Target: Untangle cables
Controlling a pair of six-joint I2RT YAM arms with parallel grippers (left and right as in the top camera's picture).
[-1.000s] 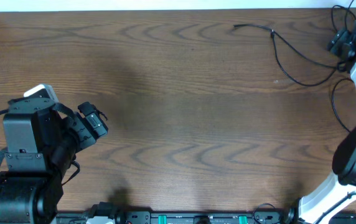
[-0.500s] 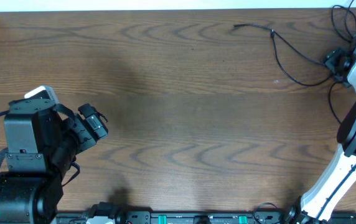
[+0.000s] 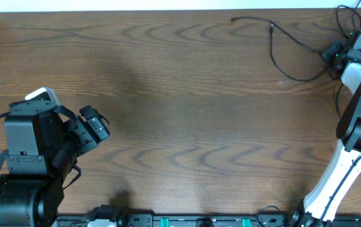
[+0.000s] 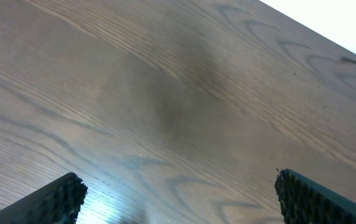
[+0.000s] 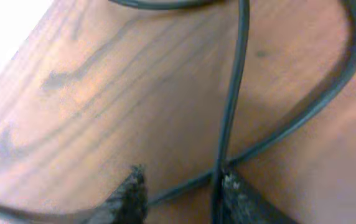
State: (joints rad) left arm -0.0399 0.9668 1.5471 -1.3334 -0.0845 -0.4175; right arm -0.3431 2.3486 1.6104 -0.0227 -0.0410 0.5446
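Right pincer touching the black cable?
Cannot tell. Right wrist view: the black cable runs between the fingers of the right pincer, close against one, but contact isn't plain. Overhead too coarse.

Black left arm [image 3: 23,135], white-and-black right arm [image 3: 335,183]

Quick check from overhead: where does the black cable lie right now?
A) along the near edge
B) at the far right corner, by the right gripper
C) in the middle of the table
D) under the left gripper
B: the black cable loops across the far right corner of the table, beside the right gripper, far from the left gripper.
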